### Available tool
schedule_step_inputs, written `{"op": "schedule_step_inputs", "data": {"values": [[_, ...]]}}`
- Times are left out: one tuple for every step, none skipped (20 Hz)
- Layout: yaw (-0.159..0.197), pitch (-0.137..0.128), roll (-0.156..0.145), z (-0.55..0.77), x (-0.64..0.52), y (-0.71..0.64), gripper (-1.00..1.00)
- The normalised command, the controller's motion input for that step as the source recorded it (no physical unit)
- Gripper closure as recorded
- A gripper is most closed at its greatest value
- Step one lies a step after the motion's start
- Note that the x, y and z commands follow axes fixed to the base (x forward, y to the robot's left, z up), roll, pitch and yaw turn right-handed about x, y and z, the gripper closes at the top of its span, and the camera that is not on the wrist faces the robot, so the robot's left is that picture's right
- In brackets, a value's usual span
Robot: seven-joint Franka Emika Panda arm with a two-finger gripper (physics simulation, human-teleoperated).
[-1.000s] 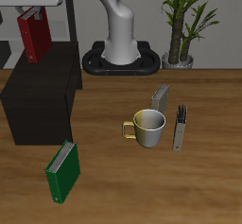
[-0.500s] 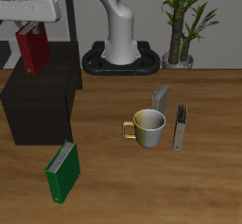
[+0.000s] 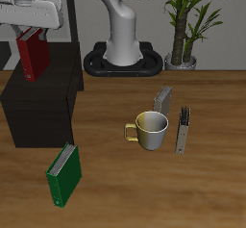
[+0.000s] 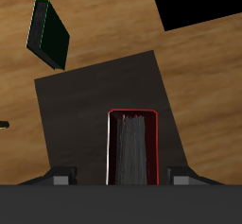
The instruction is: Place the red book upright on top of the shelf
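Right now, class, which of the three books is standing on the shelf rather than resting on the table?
The red book, released on top of the shelf. The green book and grey book stand on the table.

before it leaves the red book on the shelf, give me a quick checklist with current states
1. Pincer open around the red book: ok.
2. Book upright: stands upright in the exterior view: ok.
3. Book on the shelf top: wrist view shows shelf surface around the book: ok.
4. Space around the book clear: nothing else seen on the shelf top: ok.
5. Green book and mug out of the way: ok.
6. Gap between book and shelf: none: ok.
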Motion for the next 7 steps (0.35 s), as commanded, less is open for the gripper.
{"op": "schedule_step_inputs", "data": {"values": [[0.067,-0.026,0.023,0.11,-0.02,0.18,-1.00],[0.015,0.005,-0.043,0.10,-0.03,0.15,-1.00],[0.019,-0.010,0.021,0.09,-0.02,0.19,-1.00],[0.061,-0.035,0.064,0.11,-0.03,0.30,-1.00],[0.022,-0.006,0.020,0.06,-0.05,0.20,-1.00],[0.055,-0.039,-0.079,0.08,-0.07,0.25,-1.00],[-0.017,0.031,0.010,-0.11,-0.10,0.61,-1.00]]}}
